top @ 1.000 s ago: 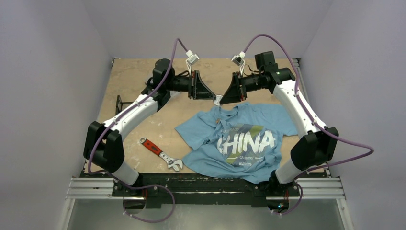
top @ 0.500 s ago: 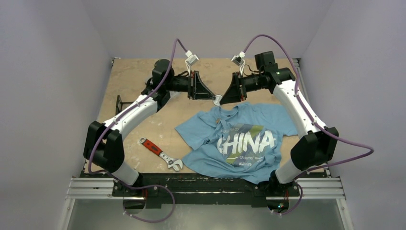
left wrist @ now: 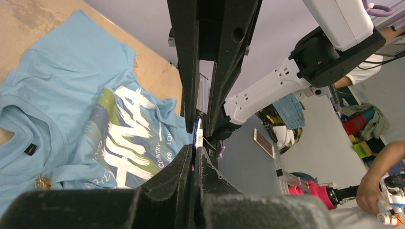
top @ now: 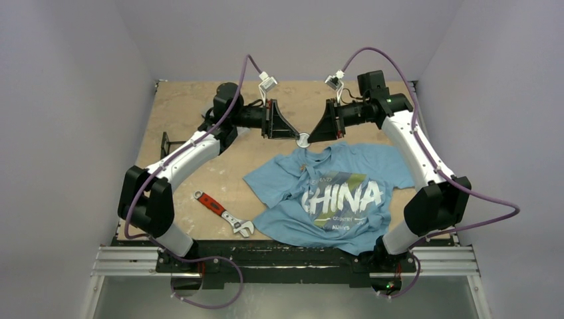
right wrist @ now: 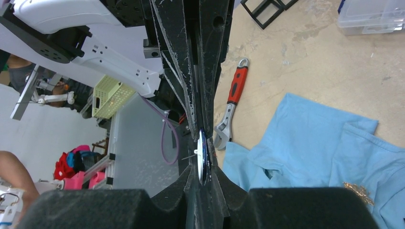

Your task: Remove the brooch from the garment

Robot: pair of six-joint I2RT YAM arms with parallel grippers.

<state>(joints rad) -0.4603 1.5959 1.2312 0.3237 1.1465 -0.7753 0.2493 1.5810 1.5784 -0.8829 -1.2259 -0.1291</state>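
The left end effector (top: 293,135) and right end effector (top: 312,137) meet tip to tip above the desk (top: 186,113). Only the left pinches the small round brooch (top: 302,139), just beyond the collar of the garment (top: 346,166) and clear of the cloth.

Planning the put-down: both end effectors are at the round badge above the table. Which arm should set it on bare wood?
Left, probably. Below the left end effector lies bare table; the right end effector is open around the round badge just beyond the T-shirt collar.
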